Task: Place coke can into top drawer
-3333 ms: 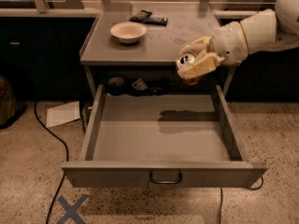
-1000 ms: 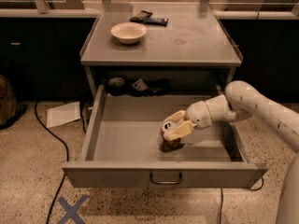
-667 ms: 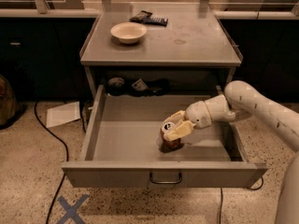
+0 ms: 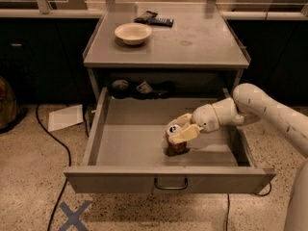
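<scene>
The top drawer [image 4: 168,179] is pulled wide open, with its dark loop handle [image 4: 171,183] at the centre of the front panel. The coke can [image 4: 175,143] stands roughly upright on the drawer floor, right of centre and near the front. My gripper [image 4: 182,129] reaches in from the right, and its cream fingers [image 4: 186,134] open around the can's upper part. The can's lower half shows below the fingers, resting on the drawer floor.
A cream bowl [image 4: 133,32] and dark packets [image 4: 154,18] lie on the grey tabletop [image 4: 192,47]. Dark items [image 4: 139,88] sit at the drawer's back under the tabletop. A paper sheet [image 4: 65,117], a black cable [image 4: 60,153] and a blue X mark [image 4: 72,215] are on the floor at the left.
Since 3.3 s ago the gripper has carried the can down from beside the tabletop into the drawer. Over the last second nothing has visibly moved.
</scene>
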